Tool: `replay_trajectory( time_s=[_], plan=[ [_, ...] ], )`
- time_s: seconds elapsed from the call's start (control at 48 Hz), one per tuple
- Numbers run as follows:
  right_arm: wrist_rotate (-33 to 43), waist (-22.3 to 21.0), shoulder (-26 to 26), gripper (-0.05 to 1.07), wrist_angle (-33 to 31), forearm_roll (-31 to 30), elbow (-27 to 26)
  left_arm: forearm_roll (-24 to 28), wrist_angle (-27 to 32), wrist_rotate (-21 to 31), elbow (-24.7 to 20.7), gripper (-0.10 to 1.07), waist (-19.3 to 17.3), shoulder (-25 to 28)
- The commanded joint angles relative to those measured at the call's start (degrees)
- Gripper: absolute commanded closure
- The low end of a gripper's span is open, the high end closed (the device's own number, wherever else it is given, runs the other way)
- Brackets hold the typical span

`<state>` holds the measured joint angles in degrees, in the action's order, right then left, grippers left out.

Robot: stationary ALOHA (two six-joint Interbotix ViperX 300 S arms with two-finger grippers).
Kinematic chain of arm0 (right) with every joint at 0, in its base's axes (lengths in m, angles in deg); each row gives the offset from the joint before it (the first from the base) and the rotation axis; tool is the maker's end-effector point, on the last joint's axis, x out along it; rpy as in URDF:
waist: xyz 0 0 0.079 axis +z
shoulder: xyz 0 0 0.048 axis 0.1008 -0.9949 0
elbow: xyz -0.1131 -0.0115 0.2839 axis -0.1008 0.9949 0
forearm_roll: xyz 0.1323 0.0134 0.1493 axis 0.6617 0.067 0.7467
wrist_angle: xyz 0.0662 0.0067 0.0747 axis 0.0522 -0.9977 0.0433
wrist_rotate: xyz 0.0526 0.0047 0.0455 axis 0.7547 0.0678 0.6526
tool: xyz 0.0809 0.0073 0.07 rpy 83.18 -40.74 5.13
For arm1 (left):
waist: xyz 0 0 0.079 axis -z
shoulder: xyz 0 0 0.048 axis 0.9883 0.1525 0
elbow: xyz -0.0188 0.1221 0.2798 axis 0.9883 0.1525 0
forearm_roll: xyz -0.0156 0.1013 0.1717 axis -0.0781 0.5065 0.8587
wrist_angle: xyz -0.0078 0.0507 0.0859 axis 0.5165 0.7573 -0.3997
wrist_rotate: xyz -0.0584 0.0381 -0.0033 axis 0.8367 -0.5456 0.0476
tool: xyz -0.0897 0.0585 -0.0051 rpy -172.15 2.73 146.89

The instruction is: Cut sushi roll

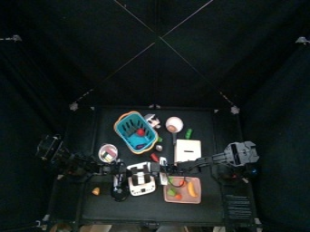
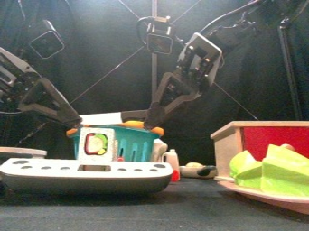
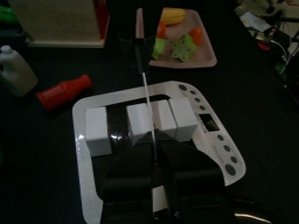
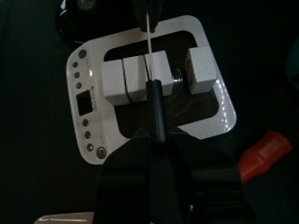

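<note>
A white sushi roll (image 3: 140, 122) lies across a white toy cooktop (image 3: 216, 144) at the table's front; it also shows in the right wrist view (image 4: 193, 74) on the cooktop (image 4: 87, 96). My left gripper (image 3: 158, 179) is shut on a knife (image 3: 142, 83), whose thin blade stands edge-on across the middle of the roll. My right gripper (image 4: 156, 87) comes in from the opposite side, holding the knife's black handle. In the top view the cooktop (image 1: 137, 188) lies between the two grippers.
A pink plate (image 3: 208, 54) with green and orange food lies beside the cooktop, by a wooden box (image 3: 65, 22). A red toy (image 3: 65, 90) and a white bottle (image 3: 14, 70) lie near the cooktop. A teal basket (image 1: 136, 131) stands behind it.
</note>
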<state>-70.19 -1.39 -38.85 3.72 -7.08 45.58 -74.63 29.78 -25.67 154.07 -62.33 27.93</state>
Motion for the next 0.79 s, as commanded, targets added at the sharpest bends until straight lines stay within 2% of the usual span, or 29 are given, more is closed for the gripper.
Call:
replay_trajectory(
  time_s=[0.0,0.396,0.771],
  plan=[
    [0.2,-0.3,1.2,0.61,0.5,0.1,-1.8,-0.4,-0.5,-0.1,-1.6,0.59,0.5,-0.3],
    [0.3,-0.3,-0.2,0.61,0.5,0.6,-1.8,-5.2,-0.3,-0.1,-1.9,0.59,3.1,0.8],
    [0.4,-0.4,-0.9,0.61,0.5,0.9,-1.9,-5.2,1.3,-0.1,-3.3,0.59,3.9,2.3]
  ],
)
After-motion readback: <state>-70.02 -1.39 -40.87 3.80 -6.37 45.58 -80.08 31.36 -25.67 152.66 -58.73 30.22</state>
